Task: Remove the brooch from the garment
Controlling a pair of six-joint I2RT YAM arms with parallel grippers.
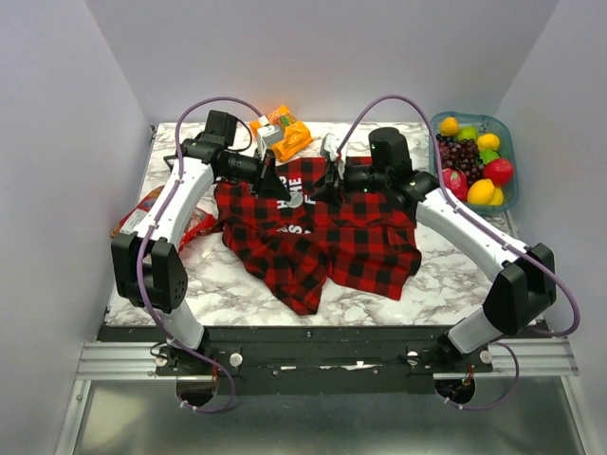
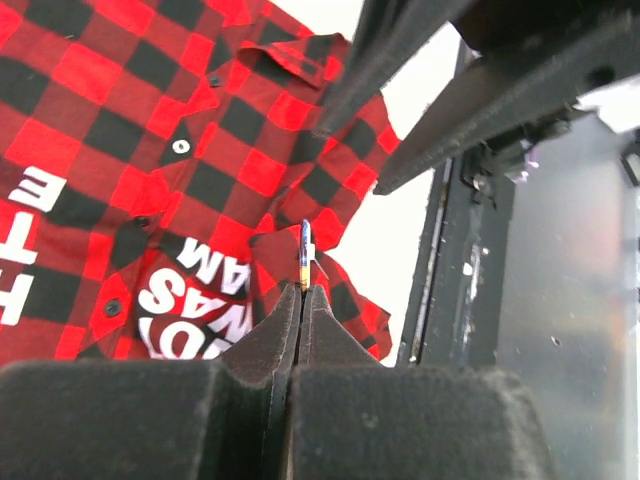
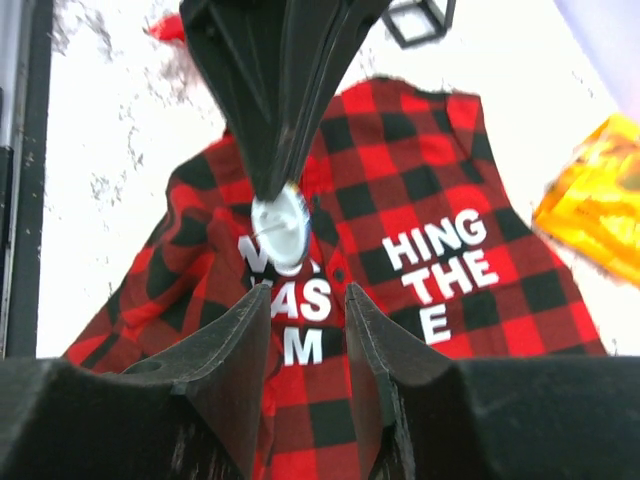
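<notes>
White walls box in a marbled counter (image 1: 190,284), and the garment (image 1: 365,242) lies spread across its middle, white lettering up. Both arms reach in over its far half, tips facing each other. The brooch (image 3: 280,226), a small pale round disc, sits over the printed letters near the shirt's centre, between the two grippers. The left gripper (image 2: 303,288) has its fingers together, clamped on the disc's rim. From that arm's wrist view the brooch shows edge-on, a thin sliver standing straight out of the closed tips. The right gripper (image 3: 307,292) has its fingers apart with nothing between them and hangs just short of the disc. From its own wrist view the brooch lies ahead and slightly left of the gap, face-on, with the left tips meeting it from the far side. So the left arm has the brooch, and the right would likely close on it next to take it over. The pin is already clear of the cloth, since the disc is held well above it. An orange packet (image 1: 289,133) at the far edge, a red snack bag (image 1: 142,213) at the left edge and a tub of fruit (image 1: 510,142) in the far right corner all lie well apart from the work; only the right fingers crowd the left tips
</notes>
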